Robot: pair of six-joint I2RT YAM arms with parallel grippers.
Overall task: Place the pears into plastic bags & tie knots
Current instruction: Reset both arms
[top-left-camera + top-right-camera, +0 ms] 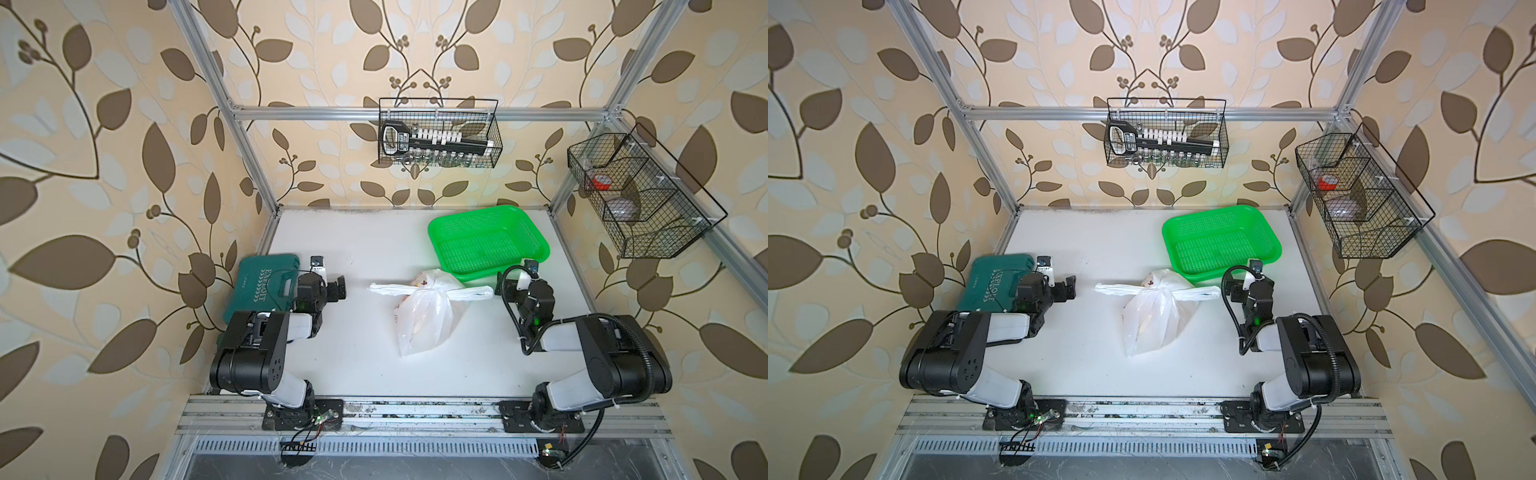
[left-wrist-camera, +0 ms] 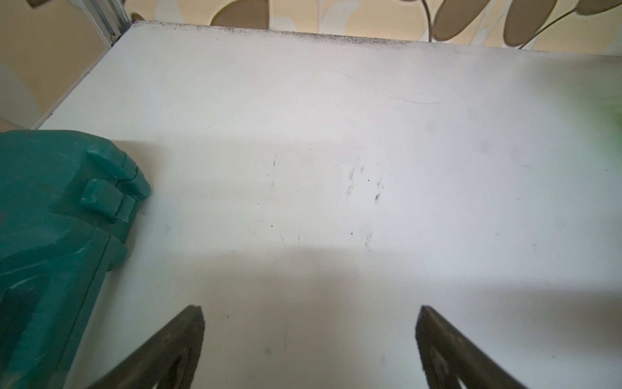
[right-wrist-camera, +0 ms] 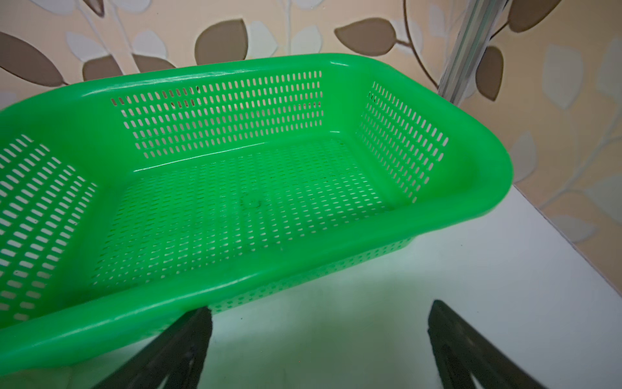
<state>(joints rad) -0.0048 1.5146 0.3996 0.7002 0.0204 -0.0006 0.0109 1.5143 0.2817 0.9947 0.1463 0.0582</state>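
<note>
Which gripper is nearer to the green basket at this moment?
Right. The right gripper is open just before the near rim of the green basket. The left gripper is far off across the table, beside the teal case.

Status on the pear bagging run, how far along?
Done, by the look of it: the bag lies on the table with its handles tied in a knot, faint pear shapes show through it, and the green basket is empty. In hand: nothing; left tool and right tool are open and hold nothing. Left: nothing visible, though the pear count inside cannot be told.
</note>
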